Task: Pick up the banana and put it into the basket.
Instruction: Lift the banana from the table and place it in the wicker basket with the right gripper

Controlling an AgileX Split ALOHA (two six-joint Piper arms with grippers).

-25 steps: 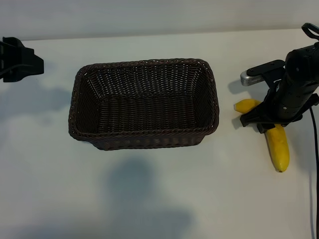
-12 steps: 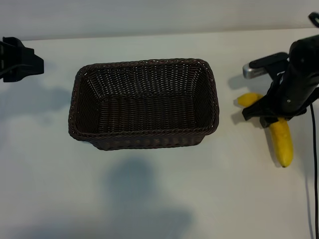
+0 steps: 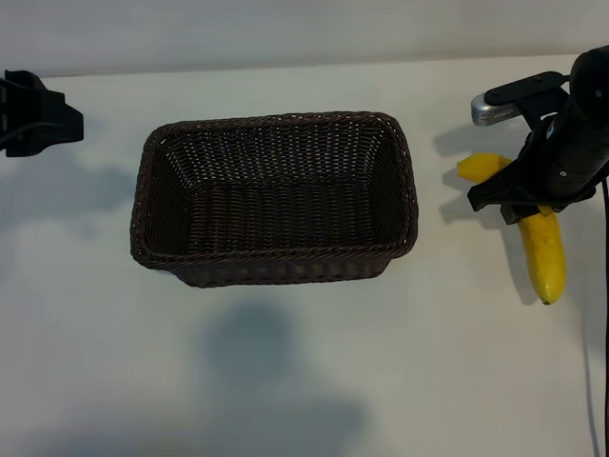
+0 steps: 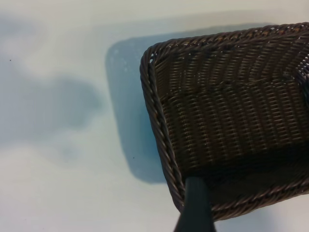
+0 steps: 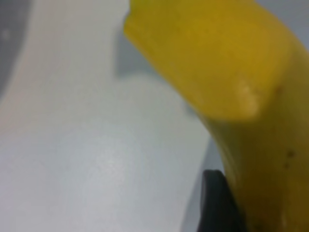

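Surface [image 3: 285, 381], pale and plain, fills the exterior view from edge to edge, with soft grey shadows in the lower middle and at the left; no brand, label or writing can be read on anything in any view. One basket [image 3: 274, 200] sits at the centre of the frame, a dark brown woven rectangle with rounded corners, a braided rim and sloping walls, its inside holding nothing; the left wrist view shows one corner of that rim and weave close up [image 4: 164, 145]. There are two arms. The right arm [image 3: 580, 124] stands at the right edge of the frame, black, with a silver-grey part near its top. Its right end effector [image 3: 521, 202] is closed on the one banana [image 3: 540, 249], gripping it near the middle of its length, so that a short yellow end shows at the upper left of the jaws and the longer part hangs toward the lower right. The banana is at the right of the frame, well apart from the basket, and casts a shadow on the surface beside it. In the right wrist view the banana [image 5: 231, 82] fills the upper right, with a dark finger [image 5: 217, 203] against it at the bottom. The left end effector [image 3: 33, 114] rests at the upper left edge, well apart from the basket, with its jaws spread and nothing between them.
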